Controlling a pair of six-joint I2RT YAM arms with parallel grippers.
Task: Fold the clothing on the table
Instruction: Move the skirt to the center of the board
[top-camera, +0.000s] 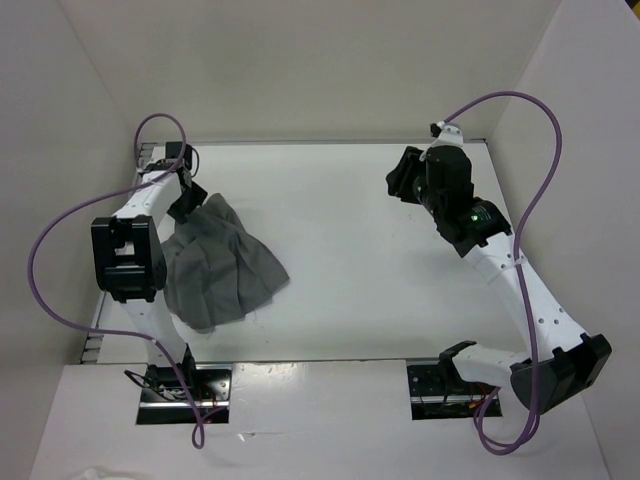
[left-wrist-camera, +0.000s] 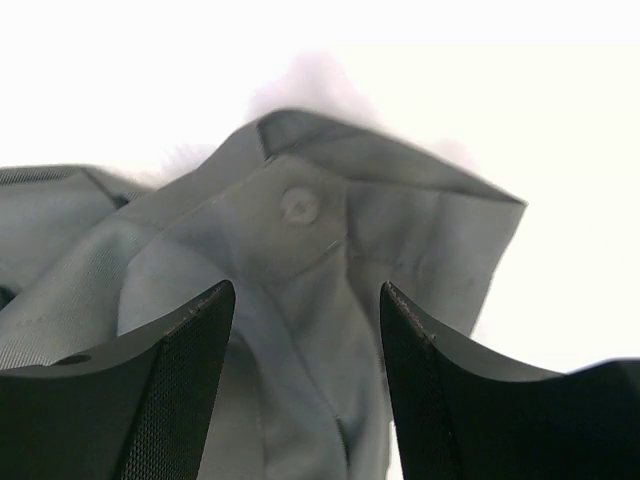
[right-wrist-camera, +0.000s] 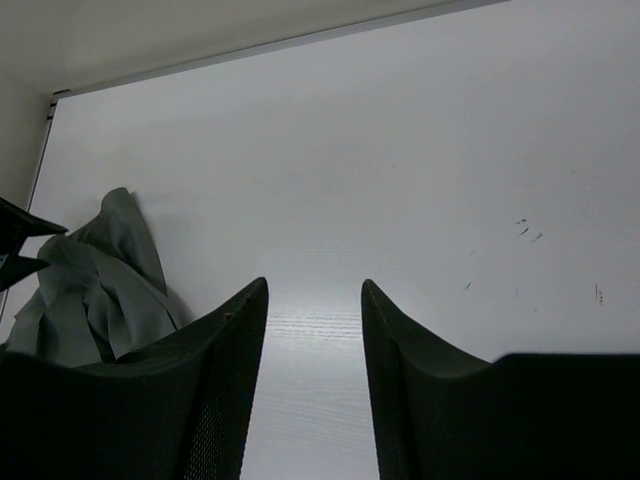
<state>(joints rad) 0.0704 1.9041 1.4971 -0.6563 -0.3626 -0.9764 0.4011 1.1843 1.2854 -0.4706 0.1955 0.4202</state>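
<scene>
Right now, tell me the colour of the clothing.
The clothing is plain mid-grey, no print; the top external view shows it best.

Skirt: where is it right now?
Top view: the skirt lies crumpled on the left side of the table, beside the left arm, with the left gripper at its far corner.

Right gripper (right-wrist-camera: 315, 285) viewed from behind; dark fingers (right-wrist-camera: 215, 390) held apart, nothing clamped, bare white counter (right-wrist-camera: 400, 150) seen through gap. Grey clothing (right-wrist-camera: 90, 290) heaped in crumpled mound near counter's left edge, short of far-left corner, lower part hidden behind left finger. One fold raised to peak at top of mound. Two dark pointed tips (right-wrist-camera: 18, 245) cut off by frame's left margin, just beside clothing. Few dark specks (right-wrist-camera: 525, 228) scattered on counter toward right.
</scene>
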